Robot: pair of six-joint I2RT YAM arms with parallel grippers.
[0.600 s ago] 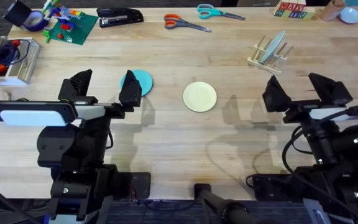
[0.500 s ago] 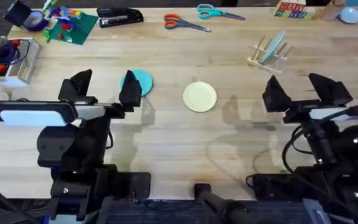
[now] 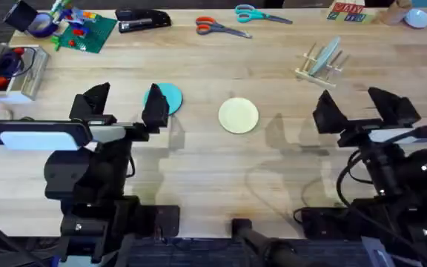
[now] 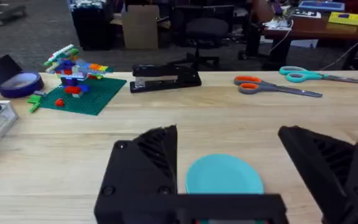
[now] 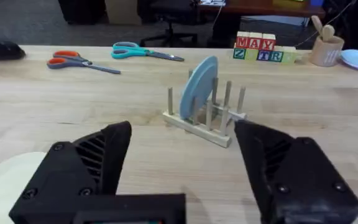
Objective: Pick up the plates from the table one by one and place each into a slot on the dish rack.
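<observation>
While both empty, left end effector [image 3: 123, 106] wide apart, right end effector [image 3: 361, 107] likewise.

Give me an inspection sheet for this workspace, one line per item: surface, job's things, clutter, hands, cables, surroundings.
Surface: light wood-plank table, cream plate in the middle.
Job's things: teal plate and cream plate lie flat on the table; dish rack already holds a pale blue-grey plate upright in a slot.
Clutter: stapler, orange scissors, teal scissors, green brick baseplate, letter blocks, along the far edge.
Hands: left hand open beside the teal plate; right hand open, empty.
Cables: black leads at the right arm's base.
Surroundings: office chair, desks behind.
</observation>
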